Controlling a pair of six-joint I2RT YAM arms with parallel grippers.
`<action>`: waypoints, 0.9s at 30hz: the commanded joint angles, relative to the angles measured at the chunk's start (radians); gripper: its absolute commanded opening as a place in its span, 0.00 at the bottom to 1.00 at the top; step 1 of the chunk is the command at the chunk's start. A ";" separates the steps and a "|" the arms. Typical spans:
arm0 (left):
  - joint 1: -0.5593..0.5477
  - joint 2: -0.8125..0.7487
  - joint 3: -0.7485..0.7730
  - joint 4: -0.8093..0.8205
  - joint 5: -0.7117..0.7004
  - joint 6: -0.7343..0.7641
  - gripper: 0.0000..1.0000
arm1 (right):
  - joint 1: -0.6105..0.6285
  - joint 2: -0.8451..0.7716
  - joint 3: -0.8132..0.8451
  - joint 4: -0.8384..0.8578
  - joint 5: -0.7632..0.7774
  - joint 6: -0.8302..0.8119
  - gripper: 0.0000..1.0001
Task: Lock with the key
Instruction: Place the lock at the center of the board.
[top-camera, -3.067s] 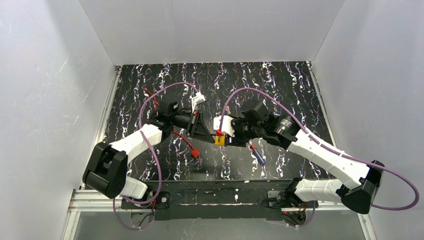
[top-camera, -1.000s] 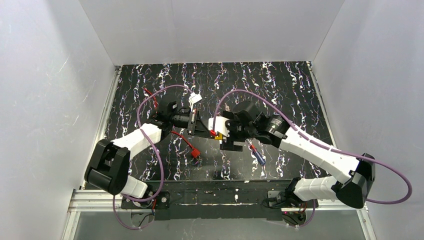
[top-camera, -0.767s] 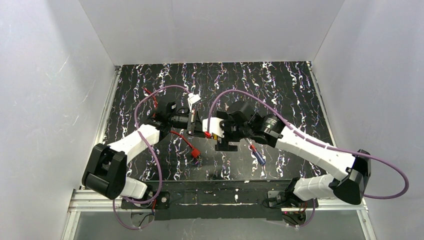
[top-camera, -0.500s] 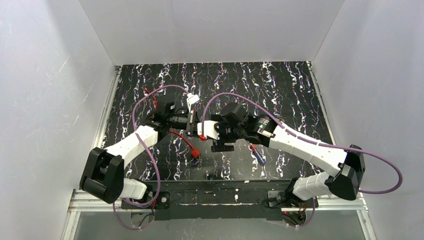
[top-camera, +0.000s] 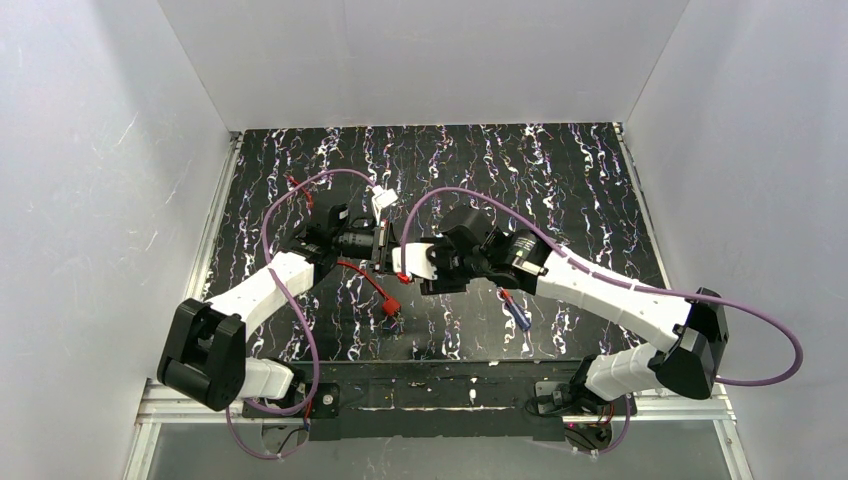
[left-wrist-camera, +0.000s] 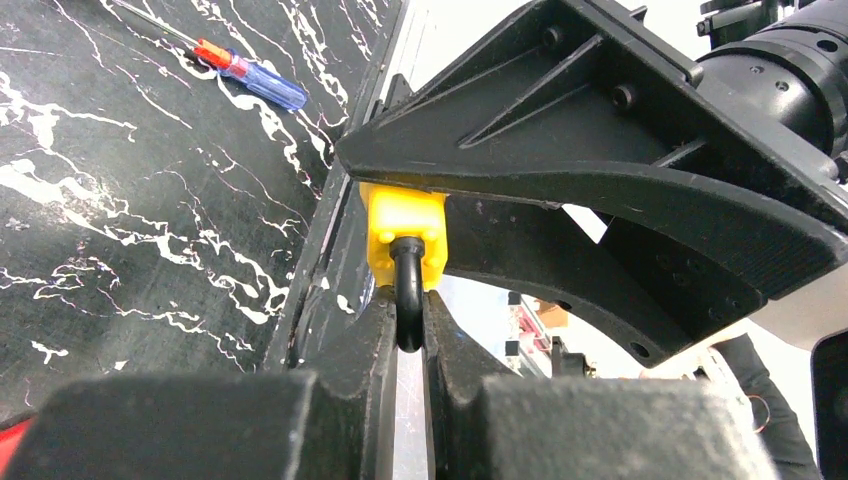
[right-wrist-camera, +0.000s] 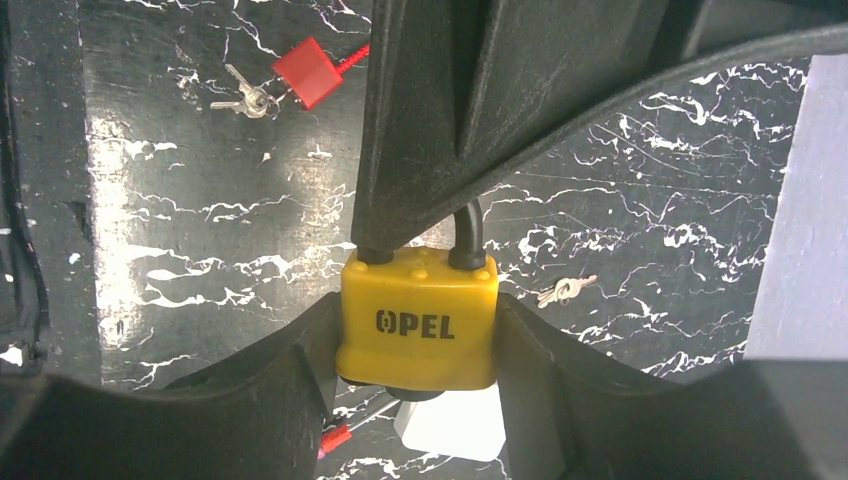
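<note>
With left hand (left-wrist-camera: 405, 315) clamped on shackle (left-wrist-camera: 402, 260) and right hand (right-wrist-camera: 418, 335) clamped on padlock (right-wrist-camera: 418, 300), uneven pull could twist it loose, dropping it toward the key (right-wrist-camera: 565, 291) at 3 o'clock.

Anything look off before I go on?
Nothing damaged. Odd: the left gripper pinches the shackle, the right gripper flanks the padlock body, yet keys lie loose on the mat.

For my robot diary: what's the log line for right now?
left gripper: pinching shackle | right gripper: clamped on padlock | keys: on table
</note>
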 joint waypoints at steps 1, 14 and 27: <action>-0.003 -0.031 0.002 0.005 0.039 0.020 0.06 | 0.005 -0.001 0.026 0.061 -0.011 -0.001 0.50; 0.142 -0.055 0.030 0.002 0.089 0.014 0.98 | -0.243 0.156 0.215 -0.019 -0.144 0.227 0.39; 0.489 -0.147 0.117 -0.015 -0.030 0.006 0.98 | -0.372 0.465 0.299 0.186 -0.039 0.676 0.38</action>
